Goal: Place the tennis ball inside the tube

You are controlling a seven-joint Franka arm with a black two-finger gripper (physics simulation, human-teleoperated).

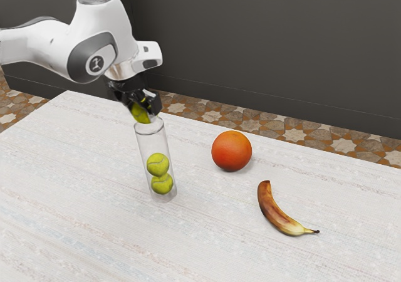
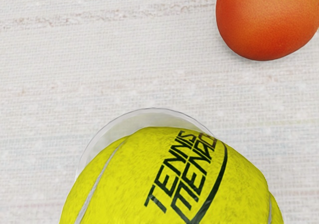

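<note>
My black gripper is shut on a yellow-green tennis ball, just above the mouth of the clear tube in the exterior view. The tube stands upright on the table, with two more tennis balls stacked near its bottom. In the wrist view the held ball is large and close, covering most of the tube's rim; part of the rim curves out beyond it.
An orange sits on the white table, to the tube's right in the exterior view. A browned banana lies farther right and nearer that camera. The orange is in the wrist view too.
</note>
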